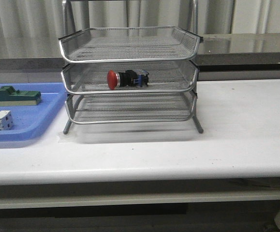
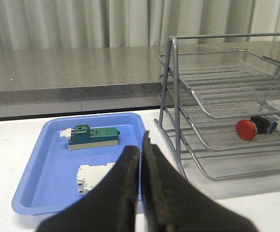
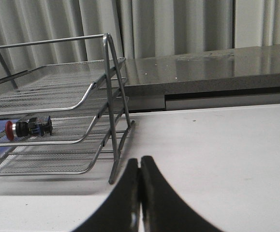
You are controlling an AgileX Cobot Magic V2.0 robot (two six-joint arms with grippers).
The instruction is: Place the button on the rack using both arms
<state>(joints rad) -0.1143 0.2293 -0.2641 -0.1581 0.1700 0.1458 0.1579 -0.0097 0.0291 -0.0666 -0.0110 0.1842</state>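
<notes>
Red-headed button (image 1: 125,79) laid on its side in the middle tray of the wire-mesh rack (image 1: 130,50), left hand (image 2: 140,159) closed and empty, right hand (image 3: 140,174) closed and empty, both kept apart from the rack.

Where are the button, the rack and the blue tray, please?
button (image 1: 113,79), front view, on its red head.
rack (image 1: 130,59), front view, on the top tier's front rim.
blue tray (image 2: 48,159), left wrist view, on its bare floor.

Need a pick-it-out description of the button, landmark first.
Find the three-tier silver wire rack in the middle of the white table, right of the blue tray. On its middle tier lies the button, on its side. It is the only thing in the rack: round red head, black body, blue rear block.
</notes>
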